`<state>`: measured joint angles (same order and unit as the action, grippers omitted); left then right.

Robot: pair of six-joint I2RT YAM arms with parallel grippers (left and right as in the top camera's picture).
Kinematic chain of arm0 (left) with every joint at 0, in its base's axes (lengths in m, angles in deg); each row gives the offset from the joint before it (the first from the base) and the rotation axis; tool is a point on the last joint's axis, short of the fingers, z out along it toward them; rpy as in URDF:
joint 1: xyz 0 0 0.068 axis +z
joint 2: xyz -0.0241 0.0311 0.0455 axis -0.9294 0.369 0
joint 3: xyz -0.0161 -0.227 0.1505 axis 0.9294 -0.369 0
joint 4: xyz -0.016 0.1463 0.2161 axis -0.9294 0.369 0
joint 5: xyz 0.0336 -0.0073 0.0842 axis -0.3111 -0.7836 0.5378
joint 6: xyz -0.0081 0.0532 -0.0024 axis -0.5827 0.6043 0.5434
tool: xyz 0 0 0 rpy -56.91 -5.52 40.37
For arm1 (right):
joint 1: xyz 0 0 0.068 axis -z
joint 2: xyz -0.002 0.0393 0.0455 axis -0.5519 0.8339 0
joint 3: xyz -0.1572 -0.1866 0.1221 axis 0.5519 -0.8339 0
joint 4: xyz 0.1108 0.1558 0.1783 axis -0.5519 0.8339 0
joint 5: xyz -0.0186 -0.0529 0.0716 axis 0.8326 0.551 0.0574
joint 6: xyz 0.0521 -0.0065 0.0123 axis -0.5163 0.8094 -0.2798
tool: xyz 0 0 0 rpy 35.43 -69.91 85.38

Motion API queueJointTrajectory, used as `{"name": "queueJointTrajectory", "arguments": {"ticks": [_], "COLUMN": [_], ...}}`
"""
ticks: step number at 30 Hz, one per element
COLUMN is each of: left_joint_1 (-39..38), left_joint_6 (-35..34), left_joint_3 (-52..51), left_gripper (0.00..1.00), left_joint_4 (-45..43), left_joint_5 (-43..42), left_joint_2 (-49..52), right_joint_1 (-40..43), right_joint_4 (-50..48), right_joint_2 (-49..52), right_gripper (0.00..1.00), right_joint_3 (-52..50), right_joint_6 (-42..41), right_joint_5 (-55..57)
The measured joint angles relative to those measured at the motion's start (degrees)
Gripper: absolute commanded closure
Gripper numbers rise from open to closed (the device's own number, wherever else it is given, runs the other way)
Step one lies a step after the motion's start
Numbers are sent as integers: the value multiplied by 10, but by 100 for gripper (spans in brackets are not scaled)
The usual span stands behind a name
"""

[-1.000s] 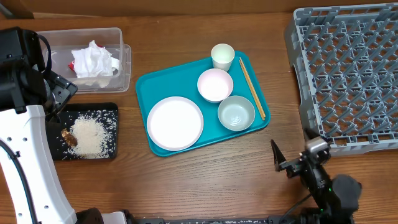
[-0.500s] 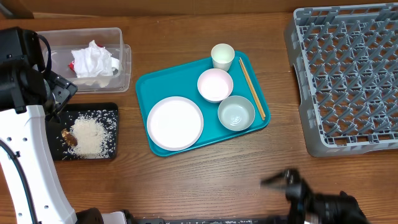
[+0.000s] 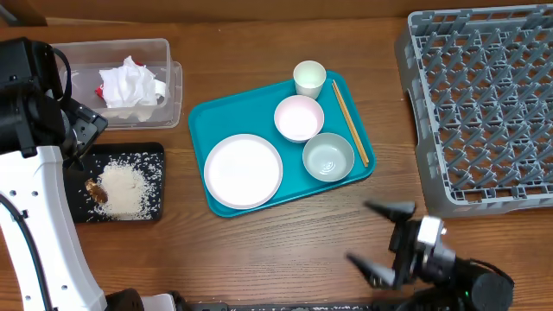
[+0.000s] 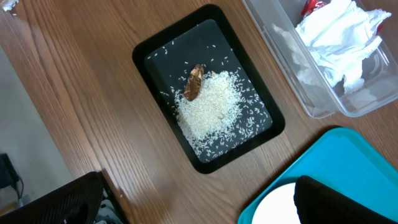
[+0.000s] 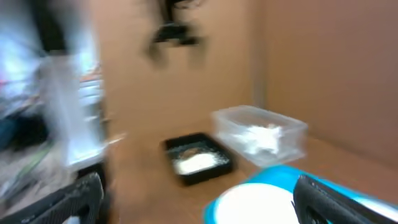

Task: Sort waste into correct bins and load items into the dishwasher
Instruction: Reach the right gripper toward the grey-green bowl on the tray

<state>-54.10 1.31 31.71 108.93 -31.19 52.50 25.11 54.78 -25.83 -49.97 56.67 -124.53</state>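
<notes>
- The chopsticks [image 3: 350,121] lie flat along the right side of the teal tray [image 3: 203,117]. One end is by the cup [image 3: 309,78]. The other end points at the robot, slanting a little right.
- The right gripper [image 3: 380,239] is over bare table near the tray, jaws wide apart and empty.
- The left gripper [image 4: 196,186] has its jaws spread too, holding nothing.
- Only the top view shows the grey dish rack [image 3: 484,104].
- The left wrist view shows the brown scrap [image 4: 194,81] on the rice [image 4: 214,109] in the black tray [image 4: 146,56].
- The right wrist view is blurry.

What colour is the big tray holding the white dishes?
Teal, a blue-green. The large rectangular plastic tray shows best in the overhead view.
</notes>
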Motion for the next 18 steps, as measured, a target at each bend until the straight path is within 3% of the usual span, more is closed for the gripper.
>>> {"name": "queueJointTrajectory", "arguments": {"ticks": [7, 14, 18], "left_joint_1": [0, 0, 0], "left_joint_6": [0, 0, 0], "left_joint_3": [0, 0, 0], "left_gripper": [0, 0, 0], "left_joint_4": [0, 0, 0], "left_joint_5": [0, 0, 0], "left_joint_2": [0, 0, 0], "right_joint_1": [0, 0, 0], "right_joint_4": [-21, -24, -26], "right_joint_2": [41, 45, 45], "right_gripper": [0, 0, 0], "right_joint_3": [2, 2, 2], "right_joint_6": [-35, -51, -95], "right_joint_5": [106, 44, 63]}}
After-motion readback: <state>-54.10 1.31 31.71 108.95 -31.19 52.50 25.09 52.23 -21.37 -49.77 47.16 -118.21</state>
